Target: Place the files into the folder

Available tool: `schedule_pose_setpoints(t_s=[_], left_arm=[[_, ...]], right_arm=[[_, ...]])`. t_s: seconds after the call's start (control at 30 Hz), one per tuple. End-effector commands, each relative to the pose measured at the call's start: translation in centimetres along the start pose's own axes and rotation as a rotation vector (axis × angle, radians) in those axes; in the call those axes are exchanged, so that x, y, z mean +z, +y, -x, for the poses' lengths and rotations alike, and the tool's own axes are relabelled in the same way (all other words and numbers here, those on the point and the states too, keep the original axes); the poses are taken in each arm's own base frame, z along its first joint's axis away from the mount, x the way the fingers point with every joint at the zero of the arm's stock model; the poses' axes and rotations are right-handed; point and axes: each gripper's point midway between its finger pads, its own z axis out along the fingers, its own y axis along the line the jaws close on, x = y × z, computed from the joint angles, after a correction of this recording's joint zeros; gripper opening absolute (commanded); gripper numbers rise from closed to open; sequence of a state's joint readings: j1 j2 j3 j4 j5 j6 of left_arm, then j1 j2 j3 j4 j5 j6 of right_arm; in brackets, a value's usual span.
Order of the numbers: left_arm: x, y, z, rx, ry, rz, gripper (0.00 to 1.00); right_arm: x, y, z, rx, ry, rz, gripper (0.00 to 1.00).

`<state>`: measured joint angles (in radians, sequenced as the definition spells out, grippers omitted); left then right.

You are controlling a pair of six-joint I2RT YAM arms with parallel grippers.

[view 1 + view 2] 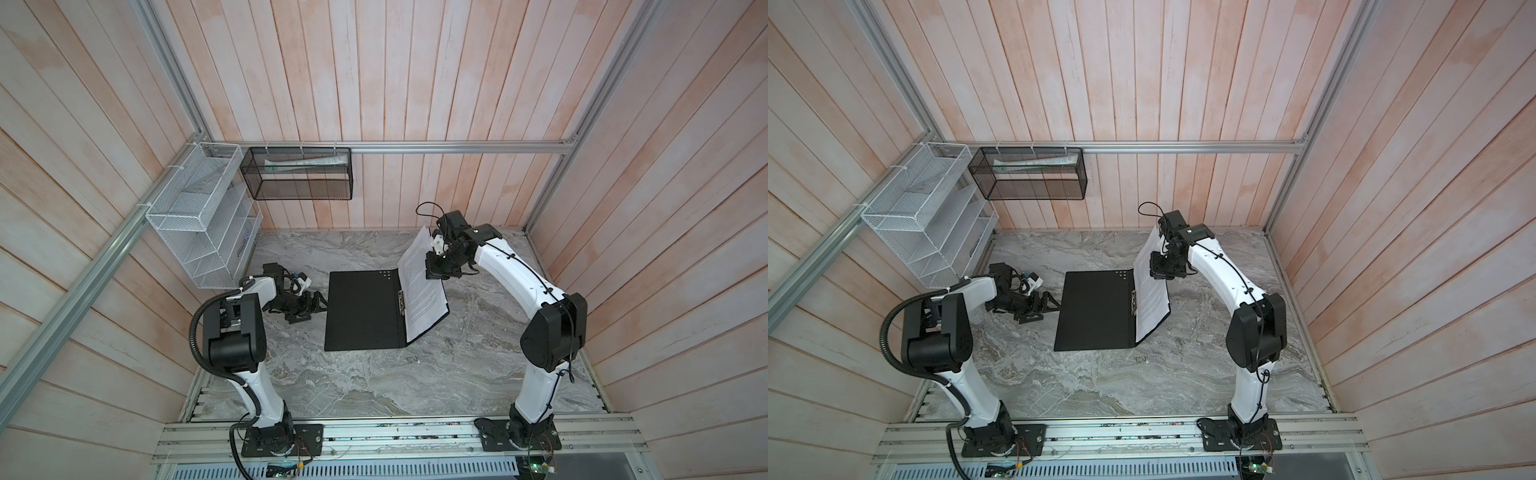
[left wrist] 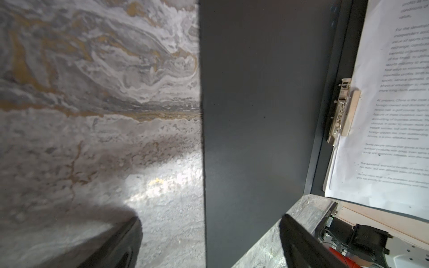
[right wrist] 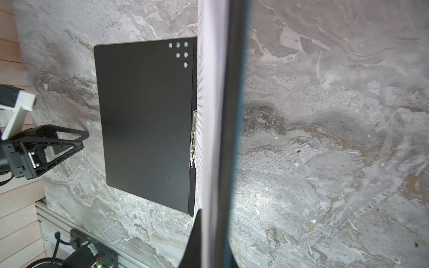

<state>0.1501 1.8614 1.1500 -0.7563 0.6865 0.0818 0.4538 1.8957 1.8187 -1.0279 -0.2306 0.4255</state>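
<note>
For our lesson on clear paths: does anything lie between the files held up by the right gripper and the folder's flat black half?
Nothing visible does. The right gripper pinches the files with the raised half of the folder; the flat half is bare, and the open left gripper sits beside its edge, off it.

The files (image 2: 392, 120) carry small black print — mostly blurred, yet fragments read "At present, China is the most" and "Some people believe that sports".
</note>
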Motion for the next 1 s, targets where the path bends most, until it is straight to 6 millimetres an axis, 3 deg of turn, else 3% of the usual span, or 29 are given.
schedule_pose_setpoints(t_s=[0.0, 0.17, 0.33, 0.57, 0.73, 0.97], left_arm=[[0.8, 0.6, -1.6, -0.037, 0.077, 0.007, 0.94], [2.1, -0.8, -2.9, -0.050, 0.162, -0.069, 0.94], [3.4, -0.9, -3.8, -0.038, 0.193, -0.053, 0.94], [3.8, -1.4, -3.1, -0.049, 0.184, -0.080, 0.95], [3.0, -4.3, -1.9, -0.039, 0.143, -0.222, 0.95], [0.6, -9.4, -0.4, 0.034, 0.090, -0.447, 0.94]], right_arm=[[1.0, -1.5, 0.2, 0.013, 0.008, -0.091, 0.01], [3.1, -3.5, -0.2, 0.015, 0.040, -0.173, 0.01], [5.8, -5.5, -1.5, 0.010, 0.096, -0.237, 0.01], [8.5, -9.9, -2.8, 0.068, 0.135, -0.273, 0.00], [10.0, -12.2, -4.1, 0.097, 0.165, -0.285, 0.00], [11.4, -14.0, -5.2, 0.153, 0.169, -0.229, 0.00]])
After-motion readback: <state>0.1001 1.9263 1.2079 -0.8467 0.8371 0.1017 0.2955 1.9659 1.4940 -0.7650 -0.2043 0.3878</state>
